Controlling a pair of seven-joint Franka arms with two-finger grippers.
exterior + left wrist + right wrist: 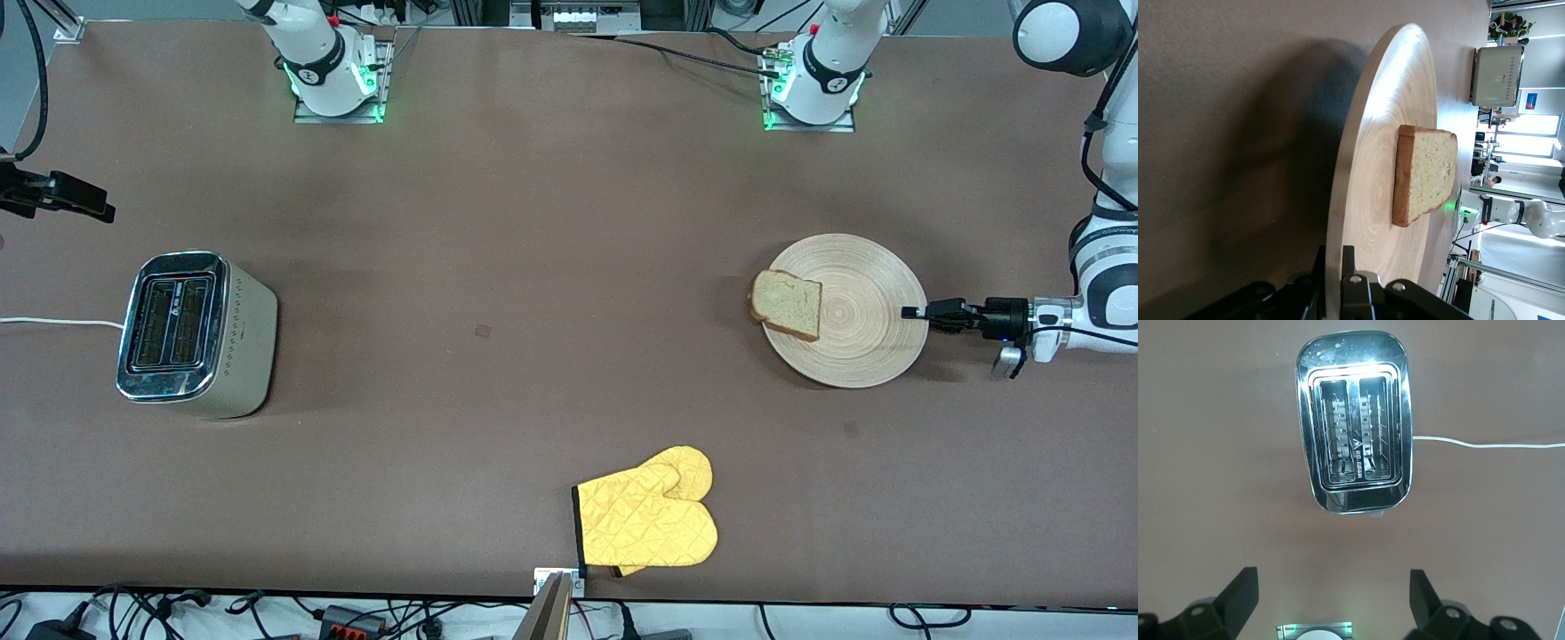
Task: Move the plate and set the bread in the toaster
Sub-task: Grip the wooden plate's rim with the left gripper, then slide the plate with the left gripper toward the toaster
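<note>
We are near the start. Our left gripper (pixel 909 312) has its fingers pinched tight on the rim of the plate (pixel 876 307), at the left arm's end of the table. The plate lies flat on the table (pixel 533 267), so we think it has not been moved yet. The bread (pixel 786 304) lies on the plate, at the side toward the toaster (pixel 197 332). The toaster stands well apart, at the right arm's end, and both its slots look empty. Our right gripper (pixel 1333 590) waits over the toaster with its fingers spread wide and nothing in them. A yellow mitt (pixel 649 516) lies nearer the camera. Moving the plate and toasting the bread are both left to do.
</note>
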